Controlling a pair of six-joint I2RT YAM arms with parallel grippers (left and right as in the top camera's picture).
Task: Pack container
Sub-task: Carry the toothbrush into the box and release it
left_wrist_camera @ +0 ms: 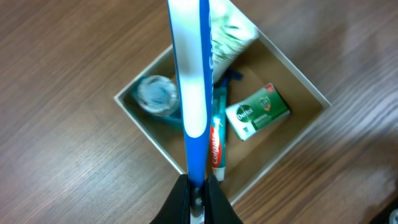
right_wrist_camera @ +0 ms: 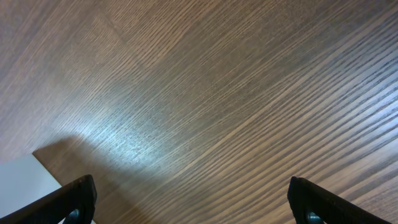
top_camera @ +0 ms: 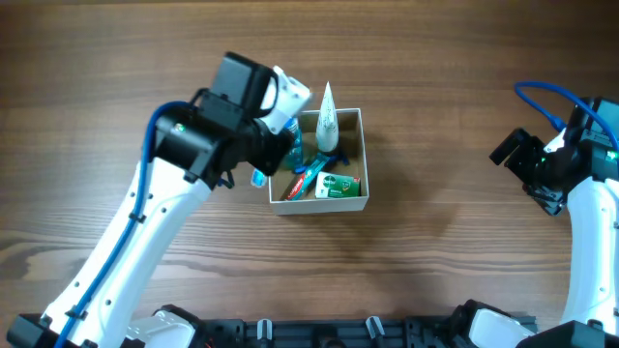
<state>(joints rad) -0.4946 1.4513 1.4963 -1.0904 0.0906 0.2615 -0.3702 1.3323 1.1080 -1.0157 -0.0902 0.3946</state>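
A green box reads "Dettol", beside a red "Colgate" tube, inside the container. The container is square, white-walled and tan within, near the overhead frame's centre. The left gripper clamps a long blue-and-white item; the right gripper is spread wide.

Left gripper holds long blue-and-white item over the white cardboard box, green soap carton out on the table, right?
No: left wrist view shows the green soap carton inside the white cardboard box. Left gripper does hold the long blue-and-white item over it.
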